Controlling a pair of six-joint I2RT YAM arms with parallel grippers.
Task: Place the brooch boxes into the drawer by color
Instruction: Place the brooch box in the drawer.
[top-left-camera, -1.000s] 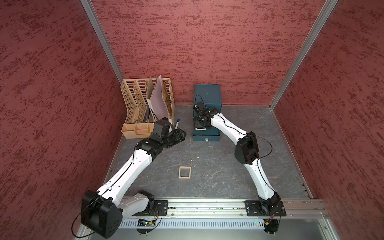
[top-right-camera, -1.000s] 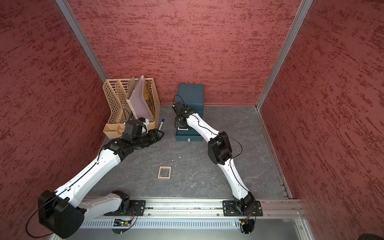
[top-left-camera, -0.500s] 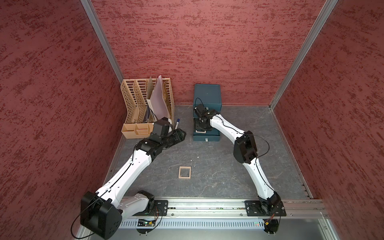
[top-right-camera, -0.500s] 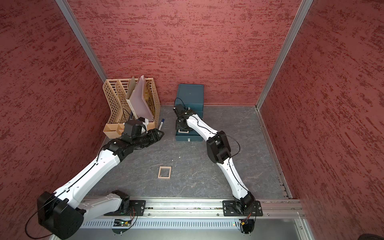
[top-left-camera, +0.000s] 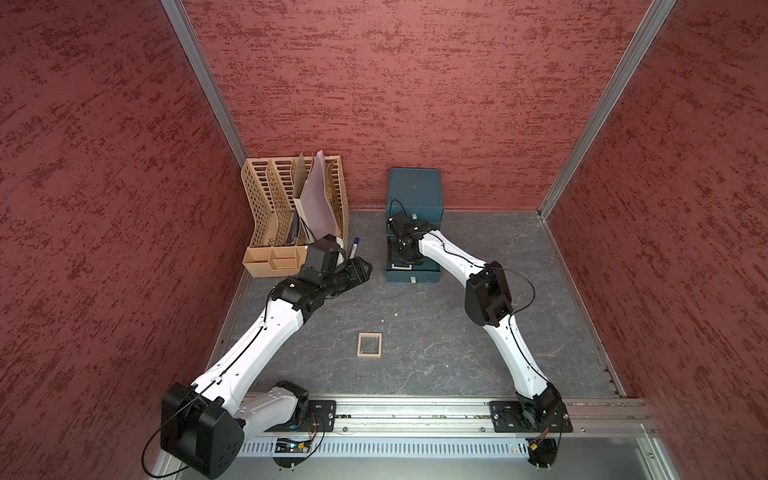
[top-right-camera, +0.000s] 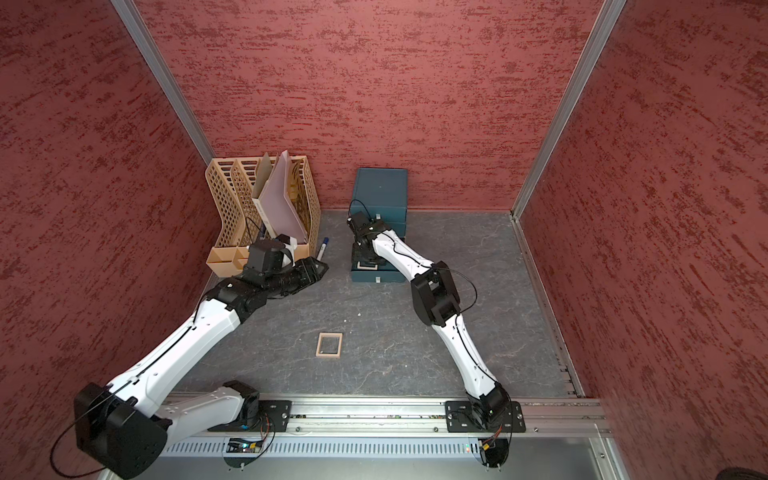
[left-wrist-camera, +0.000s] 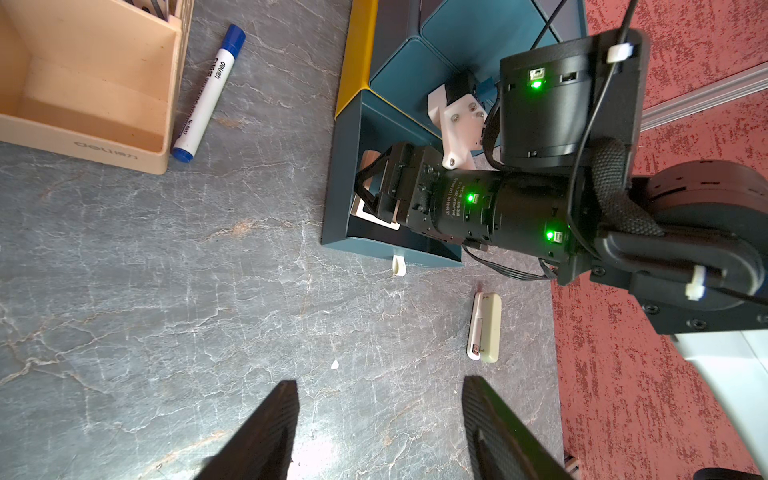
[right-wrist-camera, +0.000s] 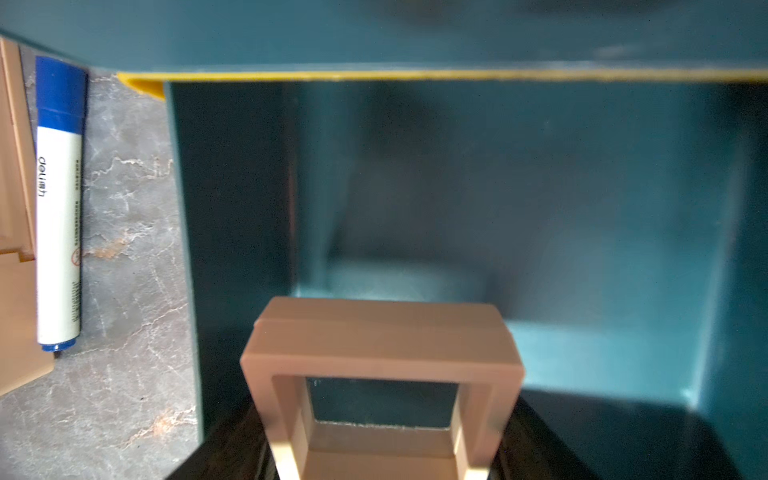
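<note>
Gripping a pinkish-beige brooch box (right-wrist-camera: 382, 357), the right gripper (left-wrist-camera: 368, 193) sits inside the open bottom drawer (top-left-camera: 413, 275), its fingertips cut off in the wrist view. The left gripper (left-wrist-camera: 378, 428) hangs open and empty, and a second brooch box (top-left-camera: 369, 345) lies well behind it.

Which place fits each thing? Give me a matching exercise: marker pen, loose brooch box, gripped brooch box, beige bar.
Things:
1 marker pen
2 loose brooch box
3 gripped brooch box
4 beige bar

Places:
A in the open drawer
B on the table, near the drawer's front
C beside the file rack
D alone, mid-table

Pairs: 1-C, 2-D, 3-A, 4-B.
</note>
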